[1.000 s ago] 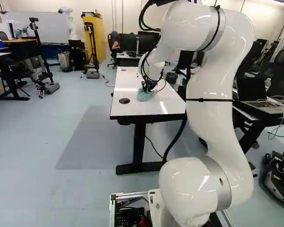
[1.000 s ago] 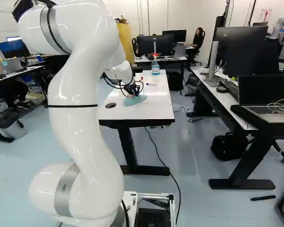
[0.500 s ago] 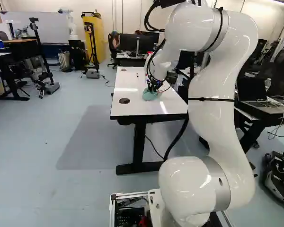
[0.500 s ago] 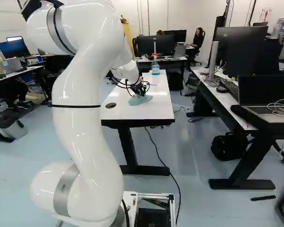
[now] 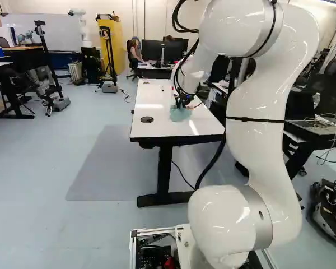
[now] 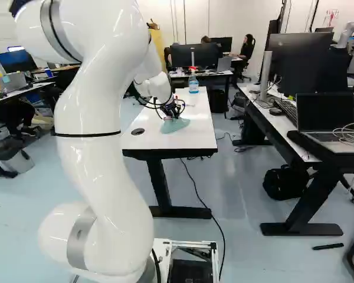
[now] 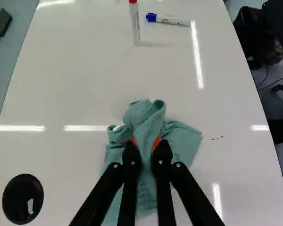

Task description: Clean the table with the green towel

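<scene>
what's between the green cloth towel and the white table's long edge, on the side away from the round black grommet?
Wrist view: a small red mark, near the towel; beyond it, only bare white tabletop with a light reflection, out to that edge.

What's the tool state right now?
Tool: closed on the green towel, cloth bunched between its two orange pads, towel on the white table.
</scene>
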Robot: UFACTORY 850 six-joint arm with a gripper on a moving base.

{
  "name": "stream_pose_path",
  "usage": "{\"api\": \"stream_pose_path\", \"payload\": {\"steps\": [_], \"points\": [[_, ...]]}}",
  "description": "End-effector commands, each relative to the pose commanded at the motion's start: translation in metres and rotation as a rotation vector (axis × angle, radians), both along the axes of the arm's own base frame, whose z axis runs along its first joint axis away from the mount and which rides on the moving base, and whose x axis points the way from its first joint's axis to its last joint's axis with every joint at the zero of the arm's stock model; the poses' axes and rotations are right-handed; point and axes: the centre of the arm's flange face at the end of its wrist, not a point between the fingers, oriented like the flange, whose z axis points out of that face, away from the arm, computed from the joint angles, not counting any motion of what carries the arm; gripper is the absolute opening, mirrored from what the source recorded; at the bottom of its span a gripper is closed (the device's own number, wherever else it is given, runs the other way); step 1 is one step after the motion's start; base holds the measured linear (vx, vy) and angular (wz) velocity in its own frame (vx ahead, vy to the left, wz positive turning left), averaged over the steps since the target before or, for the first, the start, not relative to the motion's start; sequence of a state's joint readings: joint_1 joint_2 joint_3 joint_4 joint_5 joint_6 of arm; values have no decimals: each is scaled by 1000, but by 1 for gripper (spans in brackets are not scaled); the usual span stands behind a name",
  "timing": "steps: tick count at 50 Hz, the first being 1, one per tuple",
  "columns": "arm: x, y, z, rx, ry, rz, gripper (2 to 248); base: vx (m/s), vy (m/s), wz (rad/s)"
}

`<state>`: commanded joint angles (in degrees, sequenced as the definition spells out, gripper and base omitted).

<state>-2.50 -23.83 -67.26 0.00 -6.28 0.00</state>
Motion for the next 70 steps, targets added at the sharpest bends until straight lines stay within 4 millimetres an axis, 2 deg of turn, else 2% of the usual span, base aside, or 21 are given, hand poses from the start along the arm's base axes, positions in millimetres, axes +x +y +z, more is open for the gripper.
{"api": "stream_pose_path", "payload": {"steps": [8,45,70], "points": [[-16,9,11,0,-7,14,42,0,0,0],[-83,44,14,0,24,76,42,0,0,0],[-85,44,15,0,23,77,42,0,0,0]]}}
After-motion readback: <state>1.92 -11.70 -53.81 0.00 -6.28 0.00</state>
